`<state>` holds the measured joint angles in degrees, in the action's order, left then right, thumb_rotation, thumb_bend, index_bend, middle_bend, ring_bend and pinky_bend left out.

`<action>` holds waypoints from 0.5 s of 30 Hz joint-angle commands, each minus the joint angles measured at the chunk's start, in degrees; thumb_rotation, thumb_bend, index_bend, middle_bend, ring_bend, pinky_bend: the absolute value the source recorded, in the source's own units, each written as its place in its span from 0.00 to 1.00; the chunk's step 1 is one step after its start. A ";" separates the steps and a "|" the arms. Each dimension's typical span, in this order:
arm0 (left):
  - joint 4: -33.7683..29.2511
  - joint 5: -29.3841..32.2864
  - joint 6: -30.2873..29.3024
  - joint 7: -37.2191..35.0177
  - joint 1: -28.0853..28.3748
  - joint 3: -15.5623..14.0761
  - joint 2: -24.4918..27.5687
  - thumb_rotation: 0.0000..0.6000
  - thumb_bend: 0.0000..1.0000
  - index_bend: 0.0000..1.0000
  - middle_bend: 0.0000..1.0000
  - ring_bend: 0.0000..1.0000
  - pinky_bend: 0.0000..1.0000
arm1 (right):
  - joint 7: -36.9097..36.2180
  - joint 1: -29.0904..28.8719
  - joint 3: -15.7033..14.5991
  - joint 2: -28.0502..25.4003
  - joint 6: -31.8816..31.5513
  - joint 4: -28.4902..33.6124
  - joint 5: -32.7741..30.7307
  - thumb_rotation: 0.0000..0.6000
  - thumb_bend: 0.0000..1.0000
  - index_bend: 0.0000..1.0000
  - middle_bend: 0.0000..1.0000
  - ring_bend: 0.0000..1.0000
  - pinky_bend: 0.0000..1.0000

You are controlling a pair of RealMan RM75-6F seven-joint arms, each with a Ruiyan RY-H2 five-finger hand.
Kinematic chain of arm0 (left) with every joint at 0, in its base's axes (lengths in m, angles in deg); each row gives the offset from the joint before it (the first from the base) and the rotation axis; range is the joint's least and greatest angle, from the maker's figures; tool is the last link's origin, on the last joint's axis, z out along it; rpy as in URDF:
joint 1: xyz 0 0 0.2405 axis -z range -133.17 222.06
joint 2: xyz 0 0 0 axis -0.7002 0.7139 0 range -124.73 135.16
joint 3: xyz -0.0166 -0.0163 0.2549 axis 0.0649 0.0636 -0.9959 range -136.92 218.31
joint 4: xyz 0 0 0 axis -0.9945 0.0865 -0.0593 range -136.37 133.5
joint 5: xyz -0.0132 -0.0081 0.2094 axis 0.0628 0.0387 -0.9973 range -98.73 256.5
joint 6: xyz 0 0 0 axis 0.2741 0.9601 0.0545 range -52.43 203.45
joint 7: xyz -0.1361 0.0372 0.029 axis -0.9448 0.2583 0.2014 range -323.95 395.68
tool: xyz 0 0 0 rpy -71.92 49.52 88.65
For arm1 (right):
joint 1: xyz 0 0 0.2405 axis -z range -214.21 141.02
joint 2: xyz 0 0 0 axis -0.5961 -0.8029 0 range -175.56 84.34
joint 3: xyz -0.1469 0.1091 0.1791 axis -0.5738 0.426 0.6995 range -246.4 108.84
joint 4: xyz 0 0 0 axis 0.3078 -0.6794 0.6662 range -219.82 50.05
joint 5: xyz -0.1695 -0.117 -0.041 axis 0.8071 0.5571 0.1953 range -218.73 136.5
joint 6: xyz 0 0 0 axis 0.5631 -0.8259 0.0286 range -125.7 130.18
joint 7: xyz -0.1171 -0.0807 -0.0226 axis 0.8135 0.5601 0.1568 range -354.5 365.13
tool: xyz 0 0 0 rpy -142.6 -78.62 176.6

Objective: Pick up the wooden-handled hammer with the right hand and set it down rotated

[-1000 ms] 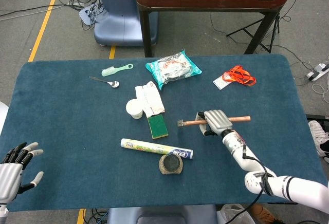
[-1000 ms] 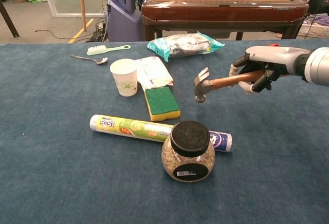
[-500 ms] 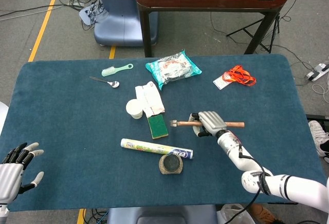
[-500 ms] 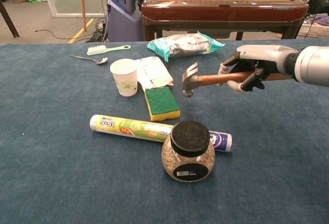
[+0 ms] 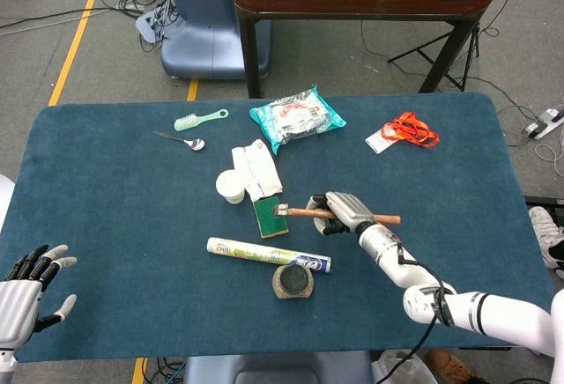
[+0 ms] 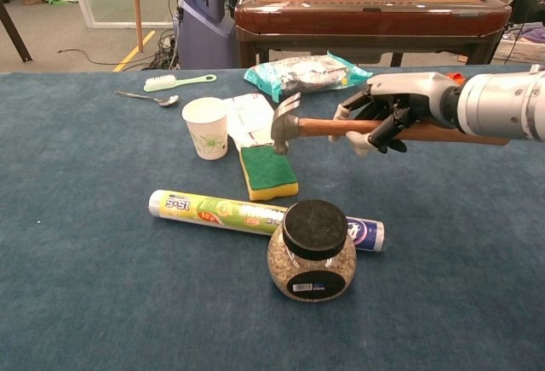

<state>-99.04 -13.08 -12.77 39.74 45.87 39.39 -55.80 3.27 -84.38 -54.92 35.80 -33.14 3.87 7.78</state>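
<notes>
Head view: right hand (image 5: 345, 211) grips the wooden-handled hammer (image 5: 330, 215) mid-handle, steel head over the green-and-yellow sponge (image 5: 270, 216). Left hand (image 5: 26, 289) at the near left corner of the blue table (image 5: 115, 208), fingers spread, holding nothing.

Chest view: hammer (image 6: 317, 126) held level above the table, right hand (image 6: 387, 116) wrapped round the handle; black-lidded glass jar (image 6: 312, 251) nearer the camera.

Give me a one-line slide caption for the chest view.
Right hand holds the wooden-handled hammer in the air, its head above the green sponge, behind the jar.
</notes>
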 commanded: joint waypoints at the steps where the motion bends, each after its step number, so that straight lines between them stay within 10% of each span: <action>1: 0.01 0.05 0.04 0.02 0.02 0.02 -0.01 1.00 0.25 0.28 0.17 0.08 0.13 | -0.08 -1.06 -0.29 1.63 0.61 -1.62 -1.16 1.00 1.00 0.79 0.83 0.69 0.78; 15: 0.17 0.39 0.18 -0.27 0.05 0.08 0.04 1.00 0.25 0.28 0.17 0.08 0.13 | 3.40 -4.67 -2.63 4.99 0.47 -5.33 -6.23 1.00 1.00 0.79 0.83 0.69 0.78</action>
<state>-98.87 -12.69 -12.58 39.47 45.92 39.47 -55.76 6.78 -89.15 -57.62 41.03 -32.44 -1.76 1.50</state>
